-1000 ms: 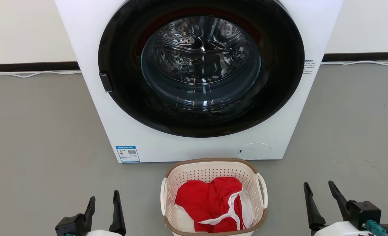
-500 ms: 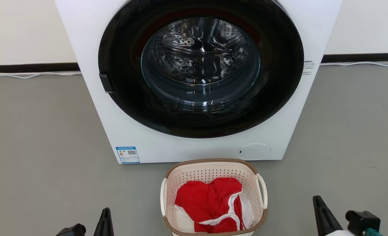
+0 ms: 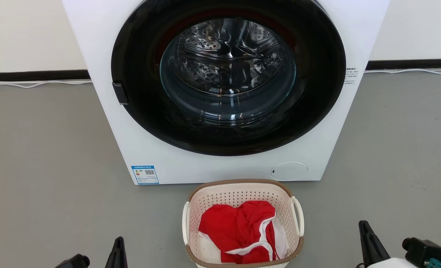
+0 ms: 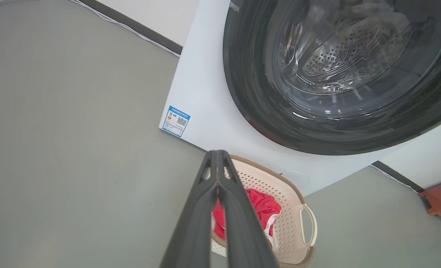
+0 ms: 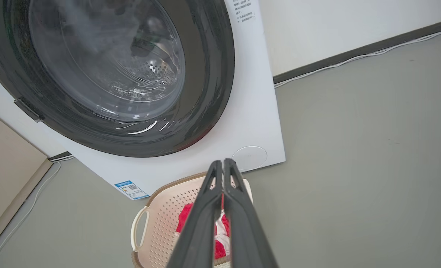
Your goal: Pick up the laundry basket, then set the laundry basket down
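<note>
- Placement: the laundry basket (image 3: 239, 195) stands upright on the grey floor (image 3: 49, 167), just in front of the lower front edge of the washing machine (image 3: 205, 169). Whether its far rim touches the machine cannot be told.
- A red garment (image 3: 235, 227) with white trim lies bunched inside the basket, below the brown rim.
- The basket's left handle (image 3: 186, 223) and right handle (image 3: 298, 219) are both free, with nothing on them.
- The left gripper (image 3: 119, 240) sits low on the basket's left side, well apart from it. In the left wrist view its two dark fingers meet at the tips, closed on nothing.
- The right gripper (image 3: 362, 223) sits low on the basket's right side, also well apart. In the right wrist view its fingers are likewise pressed together and hold nothing.
- The machine's round dark door (image 3: 227, 74) shows the metal drum through its glass.
- A blue label (image 3: 145, 174) sits at the lower left corner of the machine's front, and a round white cover (image 3: 289, 171) sits near the lower right corner.
</note>
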Available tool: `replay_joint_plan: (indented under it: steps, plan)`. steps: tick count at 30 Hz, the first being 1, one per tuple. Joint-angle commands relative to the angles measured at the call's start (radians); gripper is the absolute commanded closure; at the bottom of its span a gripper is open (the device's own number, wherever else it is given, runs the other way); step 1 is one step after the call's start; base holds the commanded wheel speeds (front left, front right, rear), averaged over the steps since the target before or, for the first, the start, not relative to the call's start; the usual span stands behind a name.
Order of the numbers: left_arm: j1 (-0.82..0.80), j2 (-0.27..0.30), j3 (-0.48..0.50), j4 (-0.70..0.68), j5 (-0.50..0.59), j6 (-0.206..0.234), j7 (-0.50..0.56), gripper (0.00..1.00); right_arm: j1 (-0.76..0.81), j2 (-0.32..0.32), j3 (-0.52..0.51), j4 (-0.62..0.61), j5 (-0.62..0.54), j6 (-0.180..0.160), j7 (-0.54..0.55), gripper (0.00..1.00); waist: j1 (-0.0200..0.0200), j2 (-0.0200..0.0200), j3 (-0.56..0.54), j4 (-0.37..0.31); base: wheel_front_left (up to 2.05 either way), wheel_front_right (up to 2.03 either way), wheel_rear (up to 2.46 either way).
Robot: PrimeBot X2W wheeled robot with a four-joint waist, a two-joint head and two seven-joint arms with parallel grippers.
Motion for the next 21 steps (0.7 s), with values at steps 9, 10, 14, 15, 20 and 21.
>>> replay_joint_plan:
  steps: [9,10,14,15,20,21]
  plan:
    - [-0.059,0.007,0.028,-0.034,-0.108,-0.030,0.032,1.00,-0.050,-0.008,-0.002,-0.036,0.136,0.002,0.026,1.00,-0.0002,-0.0001,0.002,0.000,0.00,0.00,0.00]
    - [-0.060,0.007,0.029,-0.035,-0.118,-0.032,0.035,1.00,-0.051,-0.008,-0.002,-0.037,0.148,0.002,0.028,1.00,-0.0002,-0.0001,0.002,0.000,0.00,0.00,0.00]
    - [-0.066,0.007,0.035,-0.037,-0.158,-0.040,0.046,1.00,-0.056,-0.009,-0.002,-0.039,0.198,0.002,0.036,1.00,-0.0002,-0.0001,0.003,0.000,0.00,0.00,0.00]
    - [-0.067,0.007,0.037,-0.037,-0.168,-0.042,0.049,1.00,-0.058,-0.009,-0.002,-0.039,0.211,0.002,0.038,1.00,-0.0002,-0.0001,0.003,0.000,0.00,0.00,0.00]
    - [-0.074,0.008,0.045,-0.040,-0.218,-0.052,0.064,1.00,-0.064,-0.009,-0.003,-0.042,0.273,0.003,0.049,1.00,-0.0002,-0.0001,0.004,0.000,0.00,0.00,0.00]
    - [-0.075,0.008,0.047,-0.040,-0.228,-0.054,0.067,1.00,-0.065,-0.009,-0.003,-0.042,0.285,0.003,0.051,1.00,-0.0002,-0.0001,0.004,0.000,0.00,0.00,0.00]
